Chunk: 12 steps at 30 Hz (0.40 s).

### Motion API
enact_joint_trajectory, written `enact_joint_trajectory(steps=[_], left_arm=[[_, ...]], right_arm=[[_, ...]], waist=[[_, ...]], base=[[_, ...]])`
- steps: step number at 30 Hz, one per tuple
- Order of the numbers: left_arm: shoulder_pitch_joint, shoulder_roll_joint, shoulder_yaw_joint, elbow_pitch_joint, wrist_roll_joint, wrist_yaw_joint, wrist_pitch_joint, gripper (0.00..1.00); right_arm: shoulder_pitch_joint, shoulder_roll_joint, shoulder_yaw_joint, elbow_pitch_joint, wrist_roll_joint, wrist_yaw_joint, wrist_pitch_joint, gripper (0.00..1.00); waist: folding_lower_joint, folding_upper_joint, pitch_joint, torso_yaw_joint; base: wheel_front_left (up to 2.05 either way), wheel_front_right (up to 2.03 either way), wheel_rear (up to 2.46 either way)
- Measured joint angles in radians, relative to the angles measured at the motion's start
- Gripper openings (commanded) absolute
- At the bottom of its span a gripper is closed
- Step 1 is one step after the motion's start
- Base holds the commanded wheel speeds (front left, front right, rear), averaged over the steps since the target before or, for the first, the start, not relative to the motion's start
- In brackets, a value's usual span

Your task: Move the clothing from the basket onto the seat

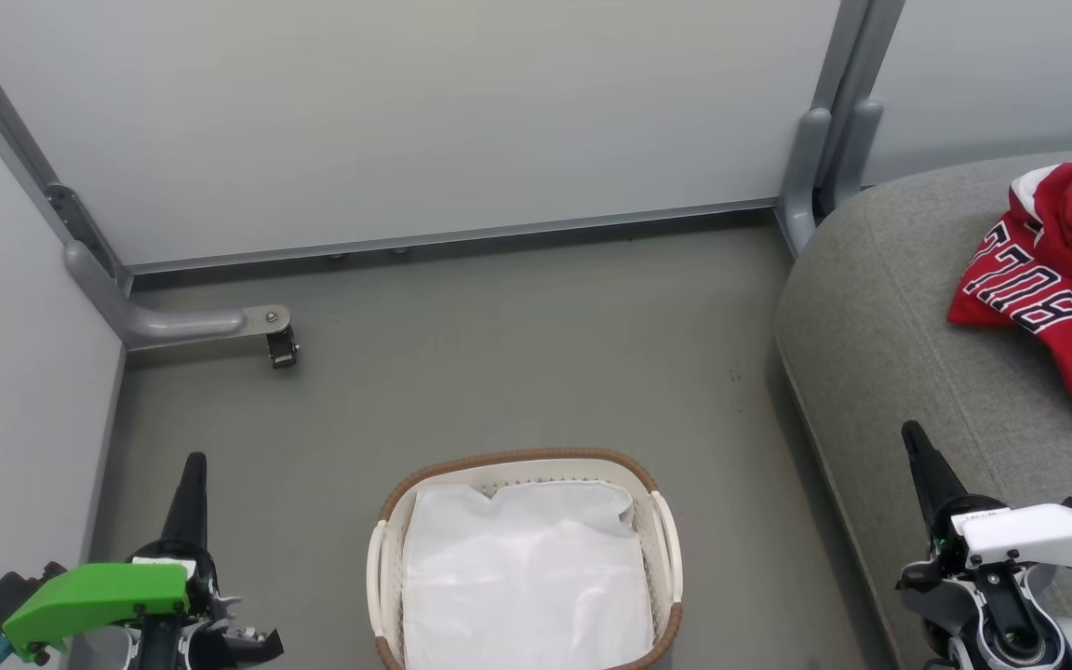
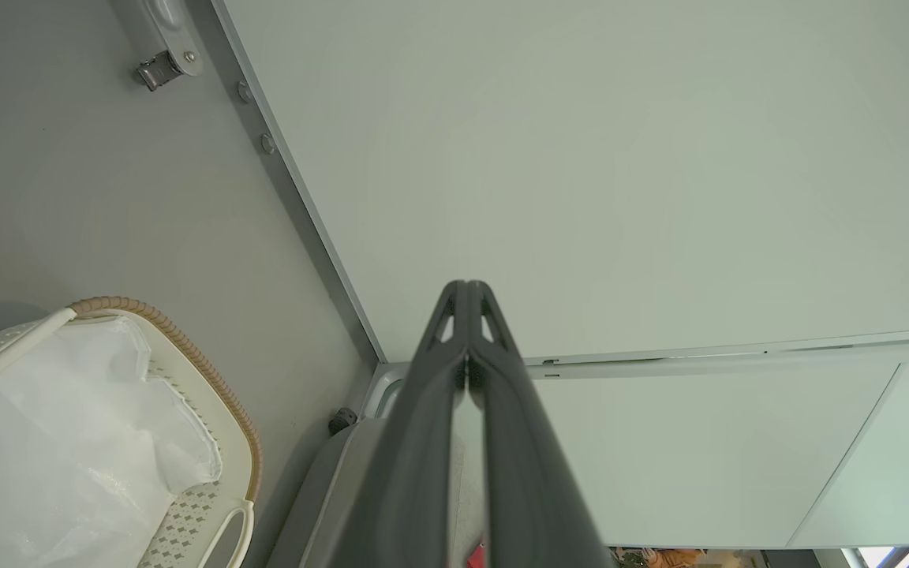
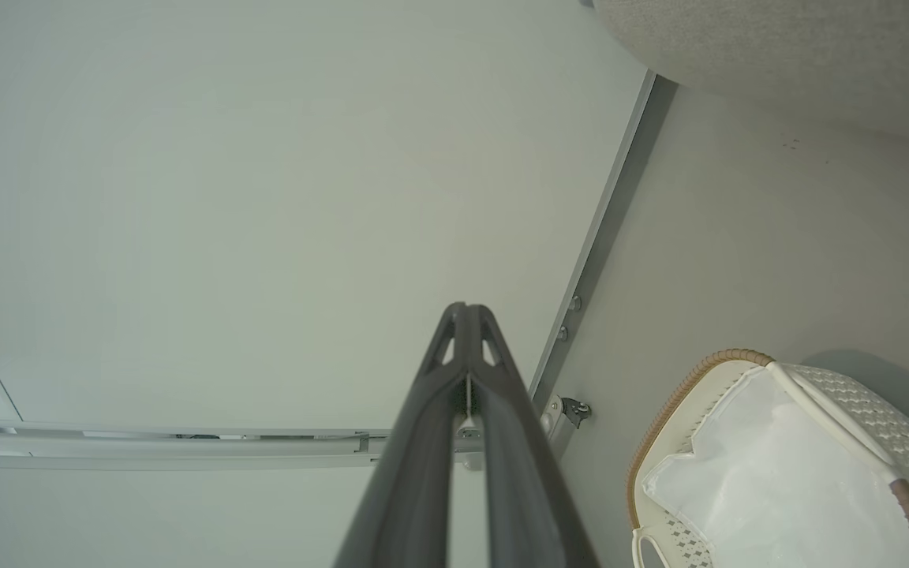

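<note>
Since the red jersey lies on the sofa seat and the basket holds only its white sheet, my left gripper and right gripper rest pressed together, empty.

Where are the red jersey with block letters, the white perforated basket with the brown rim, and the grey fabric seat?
Red jersey point(image 1: 1057, 274), head view, lettered front.
White perforated basket point(image 1: 517, 456), head view, brown far rim.
Grey fabric seat point(image 1: 871, 354), head view, bare cushion near its rounded edge.

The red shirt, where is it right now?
In the head view, the red shirt lies on the grey seat at the right edge, apart from the basket.
</note>
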Motion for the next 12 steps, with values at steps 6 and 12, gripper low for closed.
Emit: enact_joint_trajectory(steps=[6, 12], left_arm=[[-0.002, 0.000, 0.003, -0.002, -0.044, -0.004, 0.012, 0.00], [-0.010, 0.001, 0.005, -0.006, -0.086, -0.005, 0.022, 0.00]], right_arm=[[0.000, 0.000, -0.005, -0.005, 0.046, 0.000, 0.012, 0.00], [0.001, -0.001, -0.009, -0.011, 0.089, 0.000, 0.024, 0.00]], waist=[[0.0000, 0.0000, -0.002, -0.001], [0.0000, 0.0000, -0.003, -0.001]], base=[[0.00, 0.00, 0.00], [0.00, 0.00, 0.00]])
